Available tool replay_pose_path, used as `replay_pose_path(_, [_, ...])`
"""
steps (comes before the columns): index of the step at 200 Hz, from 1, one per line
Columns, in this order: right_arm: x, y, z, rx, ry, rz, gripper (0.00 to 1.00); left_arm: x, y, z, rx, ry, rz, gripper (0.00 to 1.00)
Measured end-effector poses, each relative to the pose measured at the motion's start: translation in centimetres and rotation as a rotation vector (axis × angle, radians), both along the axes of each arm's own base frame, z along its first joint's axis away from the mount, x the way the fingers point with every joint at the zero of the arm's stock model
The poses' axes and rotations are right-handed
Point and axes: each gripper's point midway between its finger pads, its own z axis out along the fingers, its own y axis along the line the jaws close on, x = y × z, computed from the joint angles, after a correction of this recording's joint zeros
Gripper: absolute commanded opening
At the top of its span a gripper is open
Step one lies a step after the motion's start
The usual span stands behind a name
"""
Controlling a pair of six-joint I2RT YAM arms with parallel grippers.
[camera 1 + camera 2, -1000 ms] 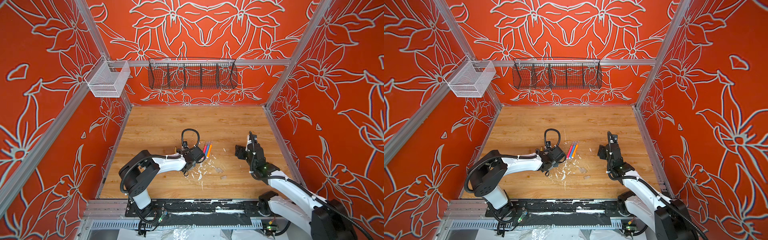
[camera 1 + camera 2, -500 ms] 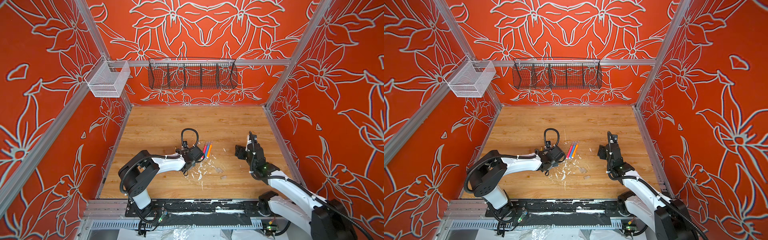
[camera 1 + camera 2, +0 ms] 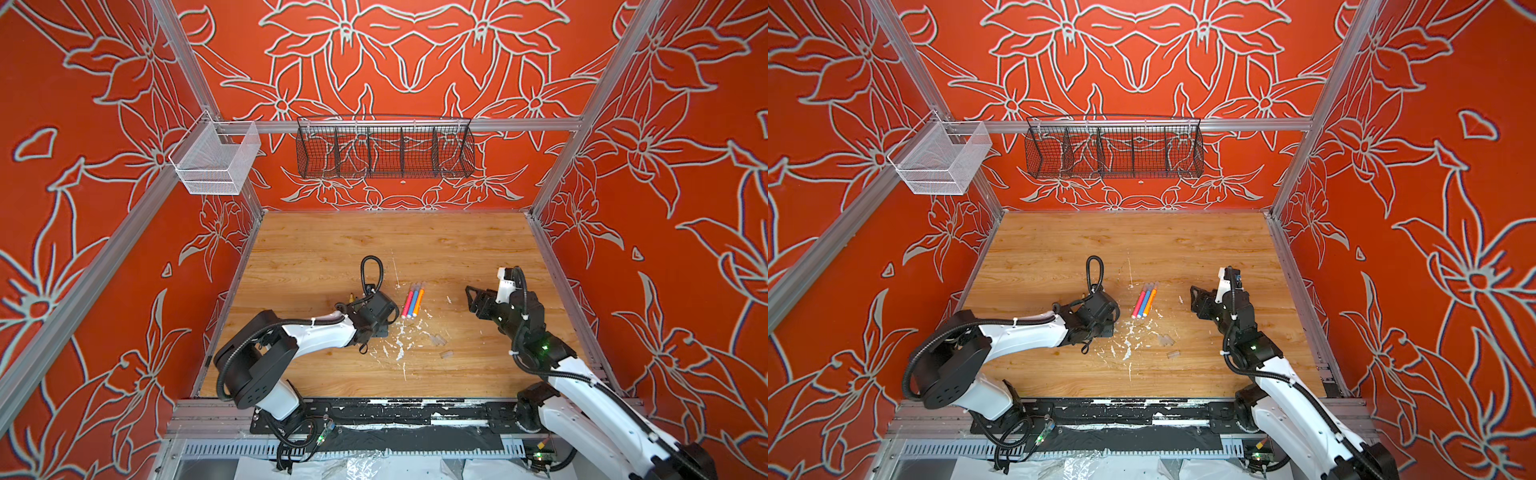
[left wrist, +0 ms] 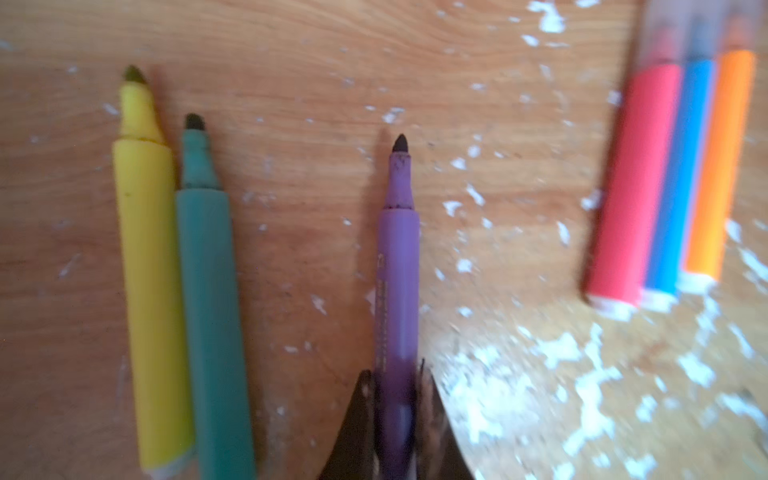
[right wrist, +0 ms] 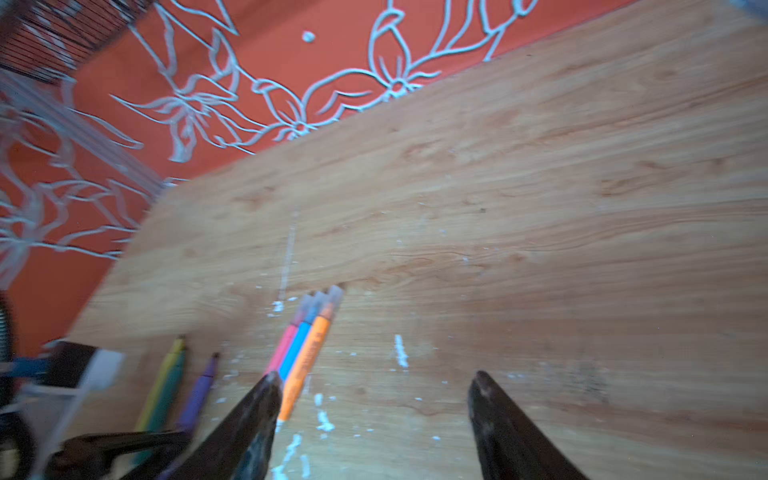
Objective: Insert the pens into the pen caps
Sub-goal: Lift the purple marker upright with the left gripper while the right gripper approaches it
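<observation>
If lifted with left gripper (image 4: 395,370) clamped on rear of slim purple felt-tip pen (image 4: 399,257), may swing tip off small clear plastic caps (image 3: 438,340), with right gripper (image 5: 374,376) spread wide, empty.

I see a tabletop (image 3: 316,249) of matt wood grain, speckled with chipped white flecks (image 4: 490,395). The pens (image 4: 208,311) look like smooth matt plastic, the caps (image 3: 445,354) clear plastic. The basket (image 3: 384,147) is black wire, the bin (image 3: 216,162) fine white metal mesh. The arms (image 3: 316,334) have glossy white shells.
</observation>
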Motion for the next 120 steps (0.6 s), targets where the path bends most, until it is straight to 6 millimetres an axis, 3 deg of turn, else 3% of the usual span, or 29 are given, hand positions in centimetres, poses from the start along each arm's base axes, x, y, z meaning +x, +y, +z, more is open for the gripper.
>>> replay_pose_path(32, [-2.2, 3.4, 2.7, 0.161, -0.047, 0.145, 0.76, 0.3, -1.5, 4.6, -0.11, -0.123, -0.104, 0.0])
replay_pose_path(63, [-3.7, 5.9, 3.5, 0.276, -0.052, 0.244, 0.75, -0.3, -2.1, 8.7, -0.206, -0.258, -0.194, 0.0])
replay_pose_path(94, [-4.6, 8.8, 4.5, 0.356, -0.054, 0.339, 0.7, -2.0, -2.1, 11.0, -0.29, -0.346, -0.28, 0.0])
replay_pose_path(120, [-5.1, 11.5, 4.0, 0.388, -0.025, 0.407, 0.69, -3.4, -2.1, 12.7, -0.361, -0.413, -0.337, 0.0])
